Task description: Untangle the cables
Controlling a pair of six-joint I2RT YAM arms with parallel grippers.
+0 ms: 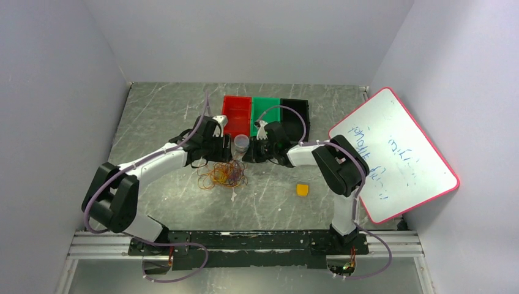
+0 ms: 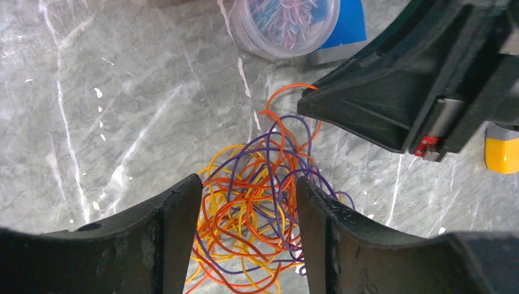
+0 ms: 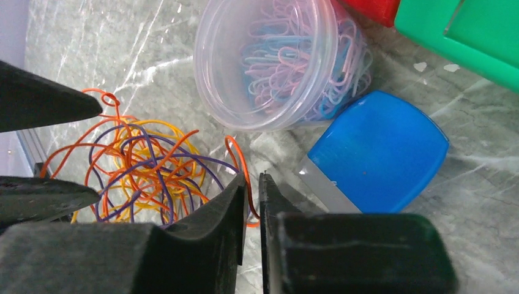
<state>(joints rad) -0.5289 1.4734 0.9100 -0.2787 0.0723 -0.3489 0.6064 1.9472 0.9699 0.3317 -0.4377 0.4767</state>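
Observation:
The cables lie as one tangled heap of yellow-orange, purple and red-orange loops on the grey marble table. My left gripper hovers over the heap, open, with its two fingers on either side of the loops and nothing pinched. My right gripper sits at the heap's right edge. Its jaws are closed to a thin slit around a single red-orange loop that sticks out of the heap. In the left wrist view the right gripper meets that loop at its tip.
A clear jar of paper clips stands upright just behind the heap, beside a flat blue object. Red, green and black bins stand behind. A small yellow object lies right of the heap. A whiteboard leans at the right.

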